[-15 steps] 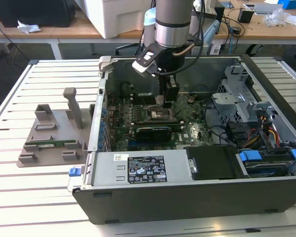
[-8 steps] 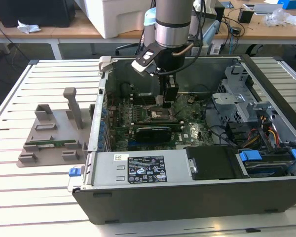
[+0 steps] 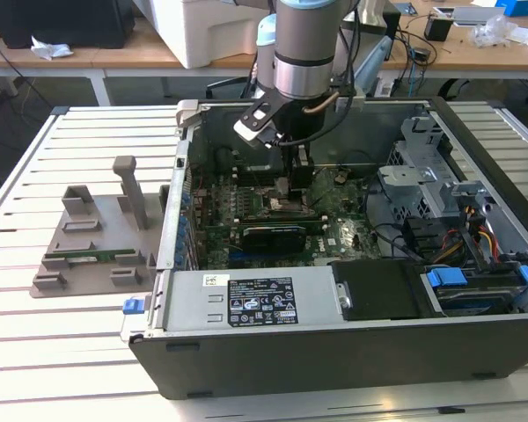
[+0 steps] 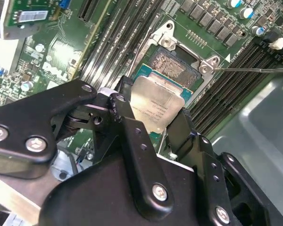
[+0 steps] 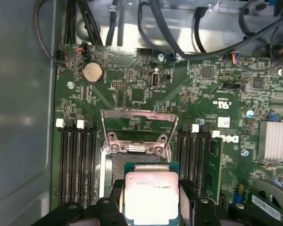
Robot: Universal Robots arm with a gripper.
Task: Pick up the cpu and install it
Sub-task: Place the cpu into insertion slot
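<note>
1. In the exterior view the arm reaches down into the open computer case (image 3: 334, 352), which lies on a white slatted table (image 3: 62, 352), and the gripper (image 3: 286, 180) is low above the green motherboard (image 3: 334, 237)
2. In both wrist views the two black fingers (image 4: 127, 127) are drawn in only as far as the chip's width, and they clamp the cpu (image 4: 155, 106) by two opposite edges
3. The cpu is held flat, with its silver top towards the cameras and its thin green rim showing around it
4. It sits partly over the socket (image 4: 172, 63); a part of the socket's contact field is uncovered beyond the chip, and I cannot tell if the chip touches the socket
5. In the first wrist view the metal load plate (image 5: 139, 125) of the socket stands raised, just beyond the cpu
6. Black memory slots (image 5: 78, 160) run on both sides of the socket
7. Outside the case, on the exterior view's left, a grey holder (image 3: 88, 220) lies on the table with a green memory stick (image 3: 88, 257) in it
</note>
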